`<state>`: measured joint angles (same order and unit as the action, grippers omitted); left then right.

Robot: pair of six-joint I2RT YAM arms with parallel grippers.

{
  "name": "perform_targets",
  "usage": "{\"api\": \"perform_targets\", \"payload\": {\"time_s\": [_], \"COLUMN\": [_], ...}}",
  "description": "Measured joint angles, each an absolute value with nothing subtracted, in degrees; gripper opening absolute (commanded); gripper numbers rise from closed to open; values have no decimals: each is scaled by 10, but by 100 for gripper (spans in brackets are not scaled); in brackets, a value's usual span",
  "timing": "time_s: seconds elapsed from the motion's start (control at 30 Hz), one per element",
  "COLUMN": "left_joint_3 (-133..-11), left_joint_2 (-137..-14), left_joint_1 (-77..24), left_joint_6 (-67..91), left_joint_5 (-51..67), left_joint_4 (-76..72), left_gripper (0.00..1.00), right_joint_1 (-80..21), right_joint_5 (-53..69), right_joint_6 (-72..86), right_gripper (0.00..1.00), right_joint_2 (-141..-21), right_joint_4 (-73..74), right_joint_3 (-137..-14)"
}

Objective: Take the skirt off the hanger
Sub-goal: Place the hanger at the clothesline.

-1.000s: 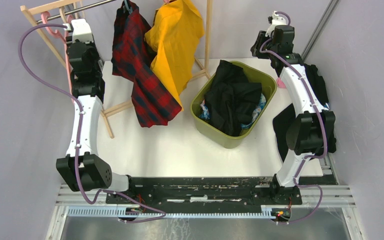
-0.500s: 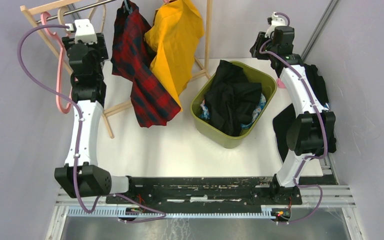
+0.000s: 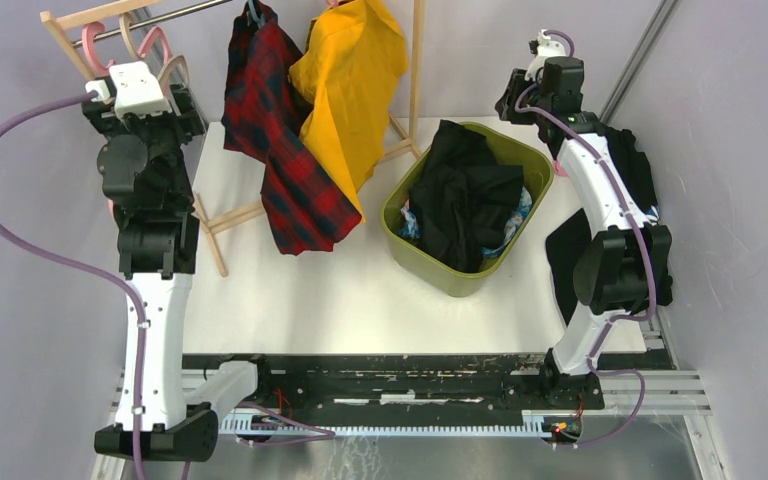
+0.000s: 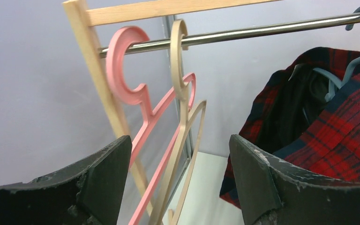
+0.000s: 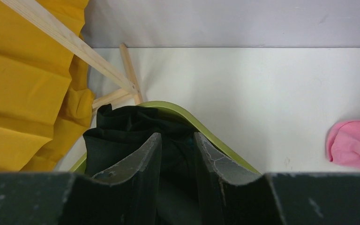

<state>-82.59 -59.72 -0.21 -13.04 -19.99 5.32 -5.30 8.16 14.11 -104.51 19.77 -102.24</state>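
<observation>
rail [image 4: 262,30]: 2 bare ones, pink hanger [image 4: 122,70] and beige hanger [image 4: 180,61]. 1 plaid skirt [image 4: 337,126] beside them, on blue hanger [image 4: 356,51]. left gripper [image 4: 180,140] jaws wide apart, empty. right gripper [image 5: 178,140] above 1 bin [image 5: 164,105], can't tell if clamped.

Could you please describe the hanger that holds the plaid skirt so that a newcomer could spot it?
Find the wooden clothes rack at the far edge and follow its metal rail. The blue-grey hanger carries the red plaid skirt, whereas the pink hanger and beige hanger beside it hang bare.
</observation>
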Motion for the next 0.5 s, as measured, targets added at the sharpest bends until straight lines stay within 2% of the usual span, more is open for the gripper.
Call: {"api": "perform_targets", "payload": {"time_s": [0.33,0.5], "left_joint_3": [-819,-824], "left_joint_2": [-582,-580], "left_joint_1": [-3,-4], "left_joint_6": [-139,-139], "left_joint_5": [-209,-203], "left_joint_4": [78,88], "left_gripper": [83,80], "right_joint_1": [-68,-71], "right_joint_5": [82,81], "right_joint_6": [136,129], "right_gripper": [37,37], "right_joint_2": [-1043,-1040], "right_joint_4": [197,198], "right_joint_3": [-1021,-1013]}}
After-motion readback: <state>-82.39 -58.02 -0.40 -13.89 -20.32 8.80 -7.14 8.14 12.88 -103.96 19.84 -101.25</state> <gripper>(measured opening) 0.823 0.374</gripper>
